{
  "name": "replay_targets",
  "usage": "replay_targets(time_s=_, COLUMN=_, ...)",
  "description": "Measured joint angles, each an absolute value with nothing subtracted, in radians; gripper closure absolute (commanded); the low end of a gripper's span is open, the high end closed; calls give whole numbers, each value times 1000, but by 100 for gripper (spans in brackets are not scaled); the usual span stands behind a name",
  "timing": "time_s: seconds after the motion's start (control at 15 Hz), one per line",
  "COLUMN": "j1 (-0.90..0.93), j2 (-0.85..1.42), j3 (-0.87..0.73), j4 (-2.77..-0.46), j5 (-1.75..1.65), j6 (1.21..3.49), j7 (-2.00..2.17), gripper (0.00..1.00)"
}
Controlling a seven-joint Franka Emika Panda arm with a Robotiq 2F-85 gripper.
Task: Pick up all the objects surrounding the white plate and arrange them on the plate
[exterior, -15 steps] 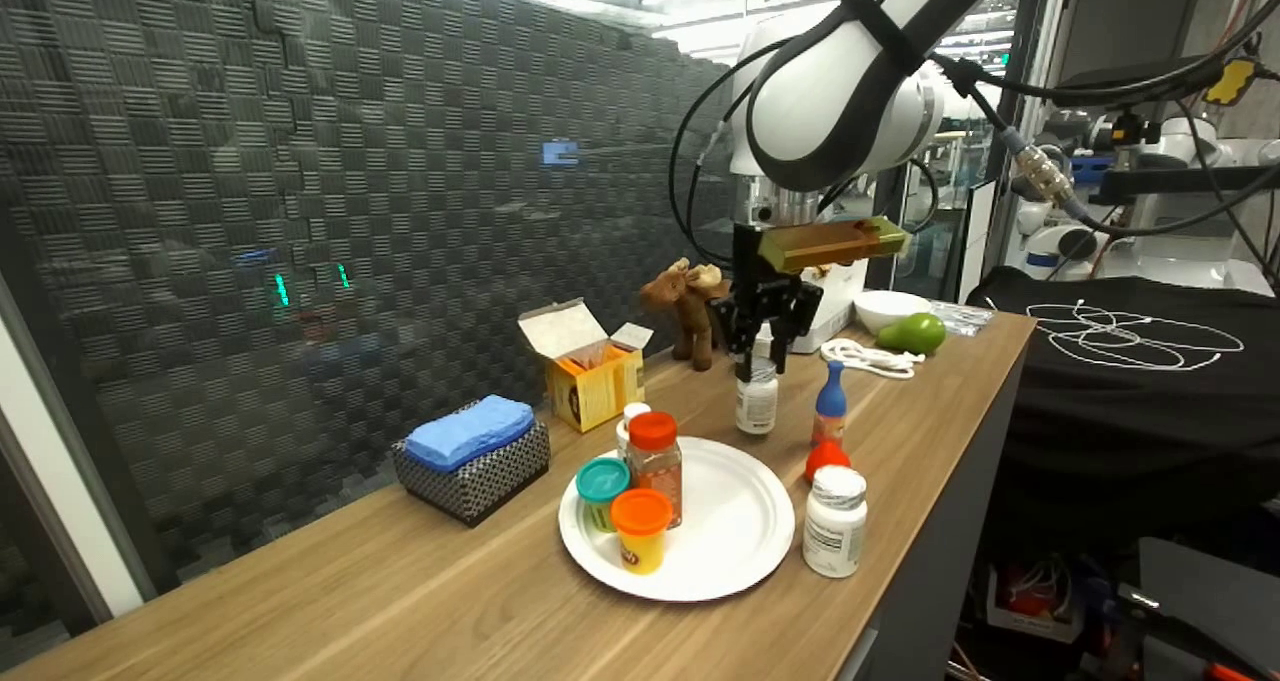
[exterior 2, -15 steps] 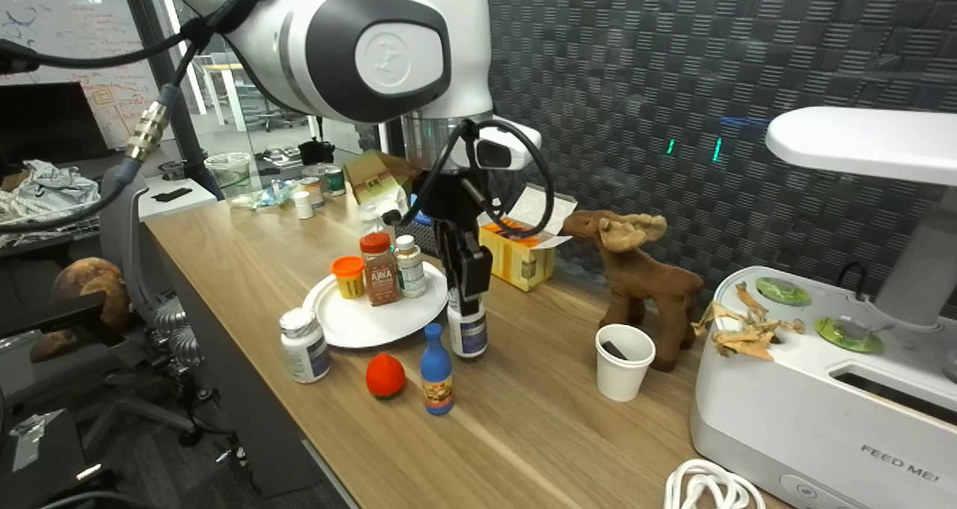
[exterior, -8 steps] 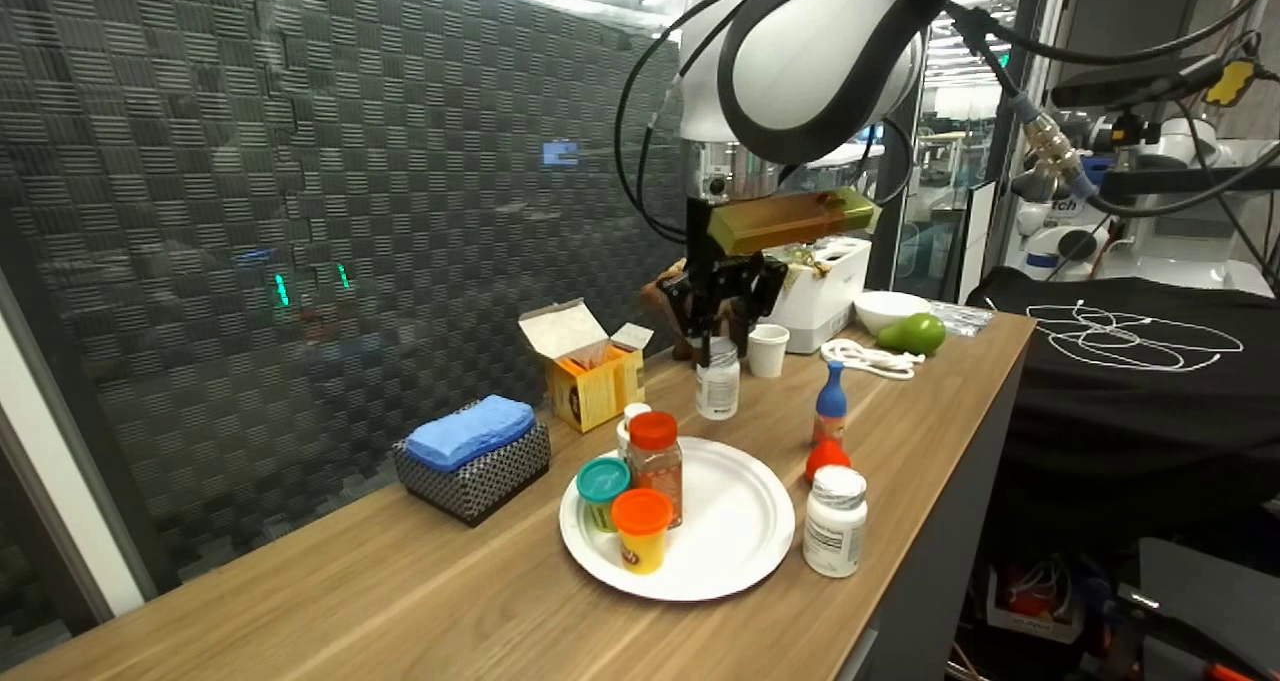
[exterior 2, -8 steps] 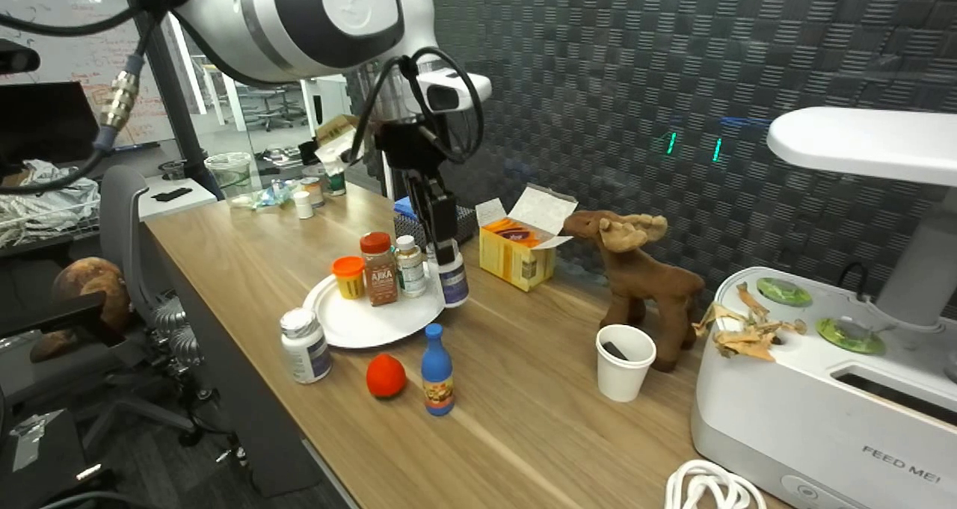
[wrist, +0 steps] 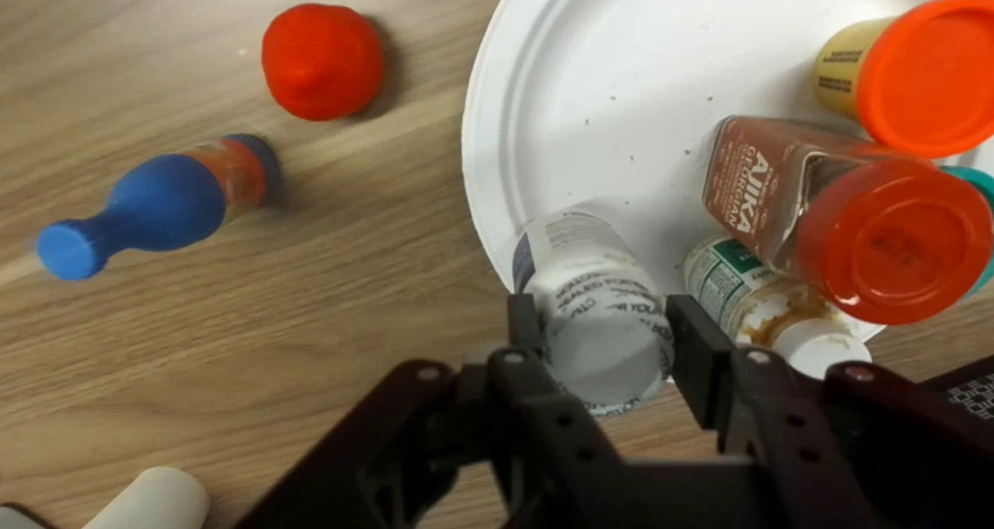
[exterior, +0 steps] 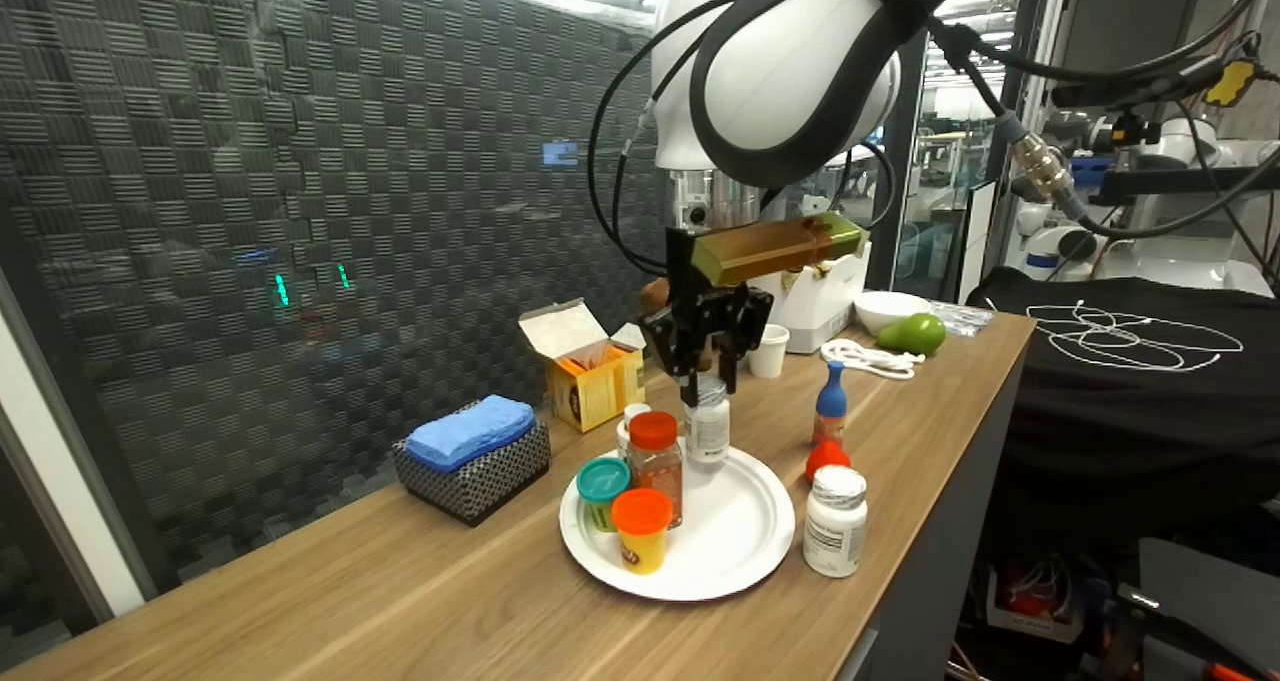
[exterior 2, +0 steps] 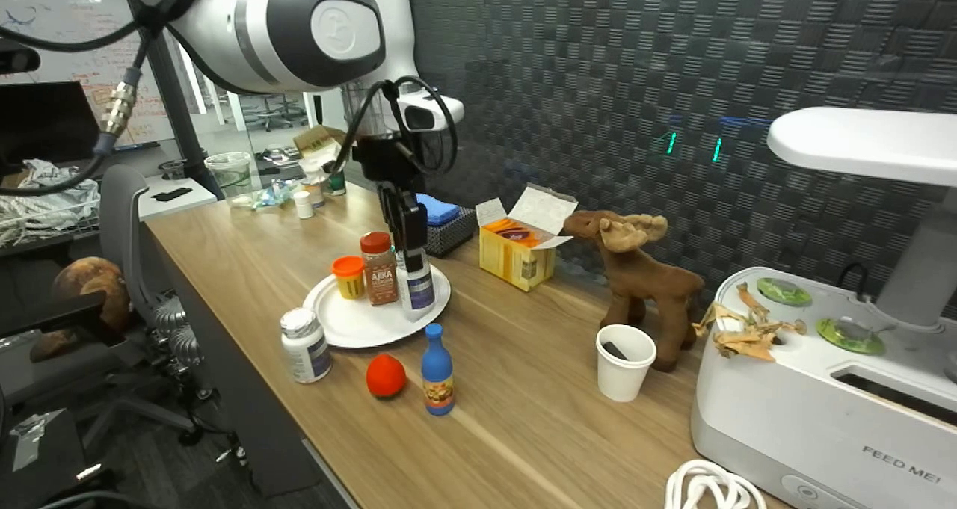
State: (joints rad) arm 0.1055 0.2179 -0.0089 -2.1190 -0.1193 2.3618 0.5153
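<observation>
My gripper [exterior: 709,389] is shut on the cap of a white bottle [exterior: 708,439], also seen in an exterior view [exterior 2: 420,288]. The wrist view shows the bottle [wrist: 578,253] upright between the fingers [wrist: 703,358], within the white plate's [wrist: 497,148] near rim. I cannot tell if its base touches the plate. On the plate stand a red-capped jar [exterior: 660,476], an orange-lidded jar [exterior: 641,536], a teal-lidded jar [exterior: 602,486] and a small white bottle [wrist: 730,288]. Beside it stand another white bottle [exterior: 835,526], a blue bottle [exterior 2: 437,378] and a red round object [exterior 2: 386,377].
A yellow carton [exterior 2: 516,258], a blue block [exterior: 472,431] on a black patterned box and a brown toy moose [exterior 2: 647,285] stand along the wall side. A paper cup [exterior 2: 622,367], a white device [exterior 2: 807,419] and a white cord [exterior 2: 710,486] are further along the table.
My gripper has carried the white bottle from the table beside the plate to over the plate's edge. In the last half second it has come lower, close to the small white bottle.
</observation>
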Motion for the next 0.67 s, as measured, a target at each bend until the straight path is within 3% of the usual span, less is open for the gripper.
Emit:
replay_targets(time_s=0.53, j1=105, j2=303, j3=12, j4=-2059, j5=-11, j6=2365, j7=379, gripper=81)
replay_targets(time_s=0.6, j1=105, j2=308, j3=12, j4=-2049, j5=-11, j6=2363, j7=370, gripper=31)
replay_targets(time_s=0.67, j1=105, j2=312, j3=12, j4=-2044, j5=-11, j6=2363, j7=365, gripper=30)
